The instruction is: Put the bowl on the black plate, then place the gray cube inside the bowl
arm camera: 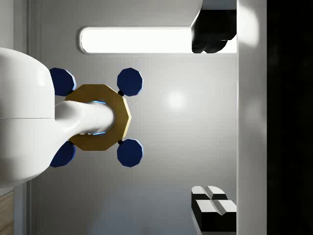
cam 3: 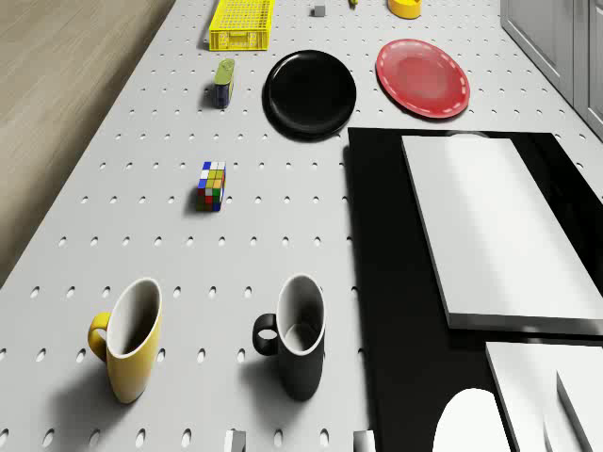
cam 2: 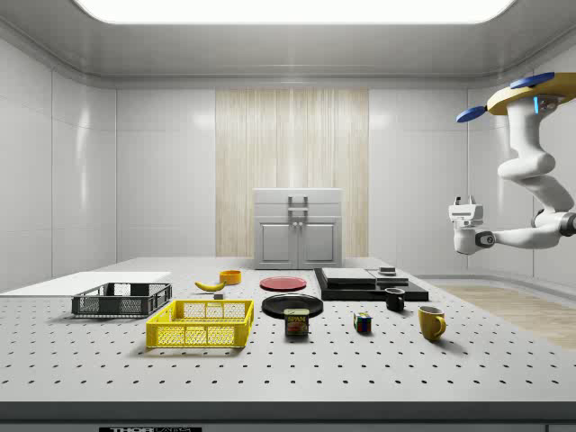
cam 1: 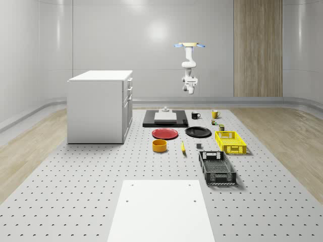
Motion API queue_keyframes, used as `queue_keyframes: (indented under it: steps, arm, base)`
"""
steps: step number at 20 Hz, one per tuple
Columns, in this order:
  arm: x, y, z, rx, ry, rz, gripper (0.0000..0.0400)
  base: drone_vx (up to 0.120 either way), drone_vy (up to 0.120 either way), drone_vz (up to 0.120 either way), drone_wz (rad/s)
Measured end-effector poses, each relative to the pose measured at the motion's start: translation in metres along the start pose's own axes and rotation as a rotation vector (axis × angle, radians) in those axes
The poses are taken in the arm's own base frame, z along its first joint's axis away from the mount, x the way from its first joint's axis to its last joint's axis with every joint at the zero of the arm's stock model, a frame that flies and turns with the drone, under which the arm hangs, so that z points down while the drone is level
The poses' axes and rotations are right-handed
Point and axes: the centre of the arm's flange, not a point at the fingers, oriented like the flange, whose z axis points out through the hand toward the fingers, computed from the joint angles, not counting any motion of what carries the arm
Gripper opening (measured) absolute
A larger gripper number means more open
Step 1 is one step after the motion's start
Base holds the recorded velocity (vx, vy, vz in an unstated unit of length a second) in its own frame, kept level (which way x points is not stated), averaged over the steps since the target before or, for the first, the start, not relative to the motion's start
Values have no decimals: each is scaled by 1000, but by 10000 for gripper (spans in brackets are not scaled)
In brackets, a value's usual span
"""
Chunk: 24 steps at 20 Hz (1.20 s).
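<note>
The orange bowl (cam 1: 160, 145) (cam 2: 230, 276) (cam 3: 405, 8) stands on the table next to the red plate (cam 1: 165, 133). The black plate (cam 1: 198, 132) (cam 2: 292, 304) (cam 3: 310, 92) lies bare beside the red one. A small gray cube (cam 1: 199, 146) (cam 3: 318, 11) sits between the banana (cam 1: 182, 146) and the yellow basket (cam 1: 230, 141). The drone (cam 1: 188, 45) (cam 2: 531, 90) hovers high over the table's far end, above the two mugs. My gripper (cam 1: 190, 91) (cam 2: 463, 225) hangs well above the table, far from the bowl. In the wrist view its fingers (arm camera: 212, 208) stand apart with nothing between them.
A black mug (cam 3: 297, 334) and a yellow mug (cam 3: 127, 339) stand below the drone, beside a black slab (cam 1: 151, 121) bearing a white block. A puzzle cube (cam 3: 211, 185), a can (cam 3: 223, 81), a black basket (cam 1: 217, 167) and a white cabinet (cam 1: 100, 106) are also on the table.
</note>
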Motion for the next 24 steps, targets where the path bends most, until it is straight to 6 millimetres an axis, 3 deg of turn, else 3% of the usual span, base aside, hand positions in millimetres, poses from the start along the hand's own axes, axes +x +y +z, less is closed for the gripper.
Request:
queue_keyframes:
  steps: [9,12,24]
  arm:
    - [-2,2,-61,5,5,0,400]
    - [-1,1,-75,7,7,0,400]
    - [0,0,-92,13,13,0,400]
  base:
    - [0,0,0,0]
    - [93,-120,0,0]
    - [120,-120,0,0]
